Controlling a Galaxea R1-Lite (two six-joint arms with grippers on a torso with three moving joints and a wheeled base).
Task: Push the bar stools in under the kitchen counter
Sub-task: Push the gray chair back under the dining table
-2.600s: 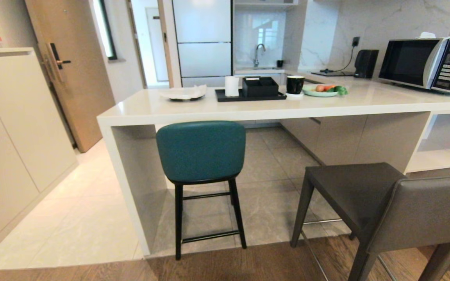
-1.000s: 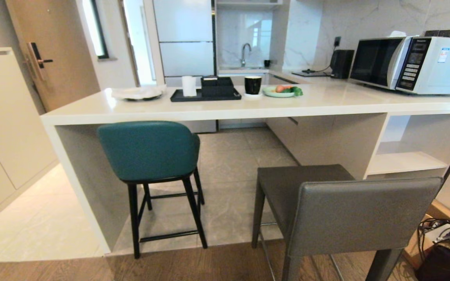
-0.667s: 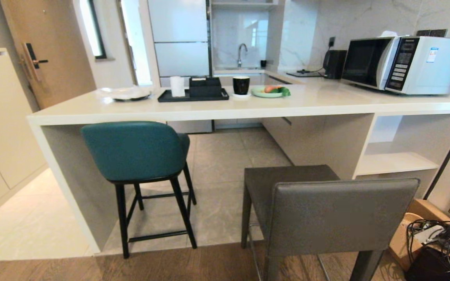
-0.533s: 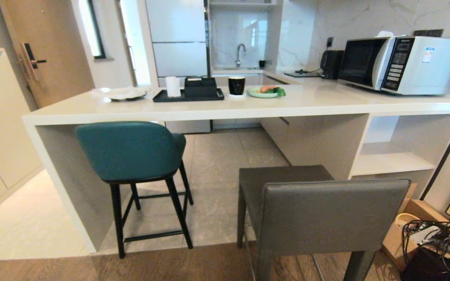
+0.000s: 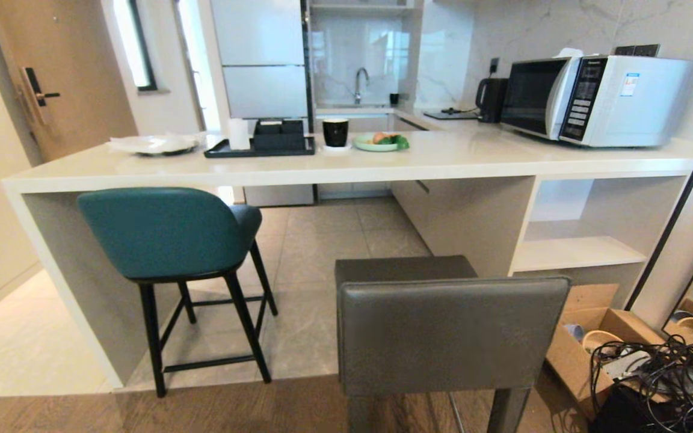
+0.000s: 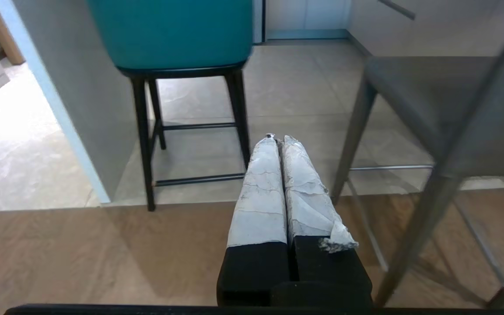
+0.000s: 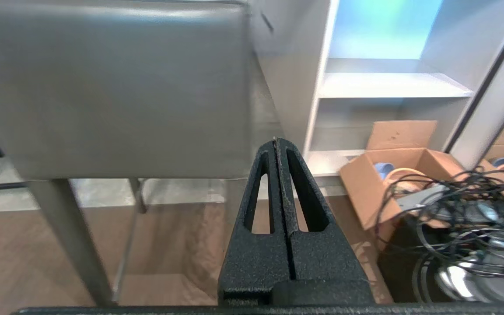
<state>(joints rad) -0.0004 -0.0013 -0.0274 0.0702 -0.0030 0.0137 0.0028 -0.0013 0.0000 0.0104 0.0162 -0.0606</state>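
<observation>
The left gripper has its tape-wrapped jaws pressed together on nothing, hanging above the wooden floor, and the black right gripper is likewise closed and empty, just short of the dark grey square-backed bar stool. In the head view that grey stool stands at 6 o'clock, clear of the long off-white stone-look kitchen counter surface. The teal padded stool with thin black legs sits at 9 o'clock, partly tucked under the counter beside its slab end panel.
</observation>
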